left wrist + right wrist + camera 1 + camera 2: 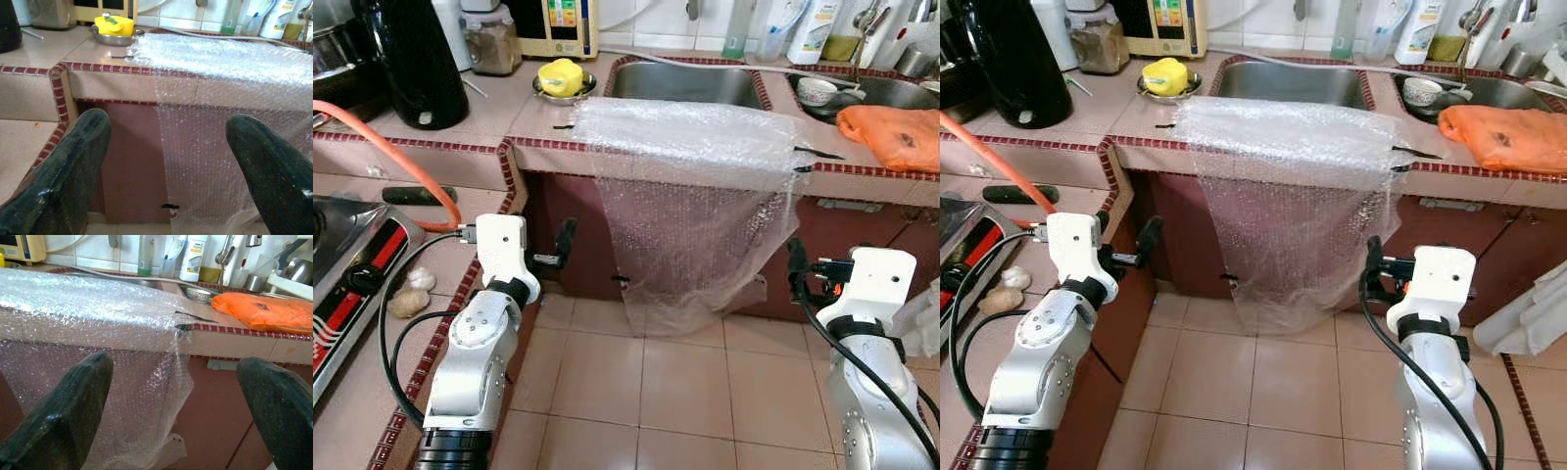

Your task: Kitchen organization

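bubble wrap between both pincers

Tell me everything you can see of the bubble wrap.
The bubble wrap is a clear, bubbled plastic sheet, crumpled in places. Its upper part lies flat on the tiled counter in front of the sink; the rest hangs over the edge down the cabinet front, narrowing toward the floor. Small dark bits show at its edges. Neither pincer touches it.
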`<state>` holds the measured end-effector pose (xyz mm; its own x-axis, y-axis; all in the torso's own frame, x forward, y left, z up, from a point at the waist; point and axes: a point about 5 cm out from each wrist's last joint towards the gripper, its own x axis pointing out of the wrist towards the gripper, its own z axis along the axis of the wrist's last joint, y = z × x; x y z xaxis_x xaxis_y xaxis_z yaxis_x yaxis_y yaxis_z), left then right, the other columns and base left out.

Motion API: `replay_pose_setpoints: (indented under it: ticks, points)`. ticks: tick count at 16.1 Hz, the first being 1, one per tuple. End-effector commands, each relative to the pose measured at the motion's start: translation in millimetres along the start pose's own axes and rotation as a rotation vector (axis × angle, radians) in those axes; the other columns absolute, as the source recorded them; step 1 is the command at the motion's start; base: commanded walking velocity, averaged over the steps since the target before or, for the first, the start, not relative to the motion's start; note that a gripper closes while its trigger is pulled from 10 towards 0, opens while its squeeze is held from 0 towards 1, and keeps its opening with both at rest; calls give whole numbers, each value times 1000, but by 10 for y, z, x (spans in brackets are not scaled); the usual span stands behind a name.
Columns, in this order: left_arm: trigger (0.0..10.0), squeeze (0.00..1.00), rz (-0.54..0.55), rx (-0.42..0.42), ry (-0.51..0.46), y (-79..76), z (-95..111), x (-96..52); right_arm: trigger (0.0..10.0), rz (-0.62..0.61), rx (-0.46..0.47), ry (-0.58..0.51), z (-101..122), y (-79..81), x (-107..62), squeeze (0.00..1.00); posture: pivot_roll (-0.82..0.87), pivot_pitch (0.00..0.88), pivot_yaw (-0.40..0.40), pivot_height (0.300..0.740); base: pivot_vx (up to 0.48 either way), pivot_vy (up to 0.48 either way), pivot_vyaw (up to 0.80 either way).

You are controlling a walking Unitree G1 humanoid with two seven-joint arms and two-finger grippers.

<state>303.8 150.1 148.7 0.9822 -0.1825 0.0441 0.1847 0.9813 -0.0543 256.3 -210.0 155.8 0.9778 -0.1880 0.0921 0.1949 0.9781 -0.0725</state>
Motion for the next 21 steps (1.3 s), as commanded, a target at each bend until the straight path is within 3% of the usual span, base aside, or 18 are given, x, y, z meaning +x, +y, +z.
replay_pose_setpoints:
  ticks: [1, 21]
  points:
    - [10000, 0, -18, 3, -18, -20, 42, -5, 10000, 10, 8, -2, 11, 9, -5, 0, -45, 75, -18, 740, 255, 0, 0]
    - [10000, 0, -45, -20, -17, -90, 21, -4, 10000, 80, 16, -19, 41, 102, -40, 0, -54, 80, -26, 740, 360, 0, 0]
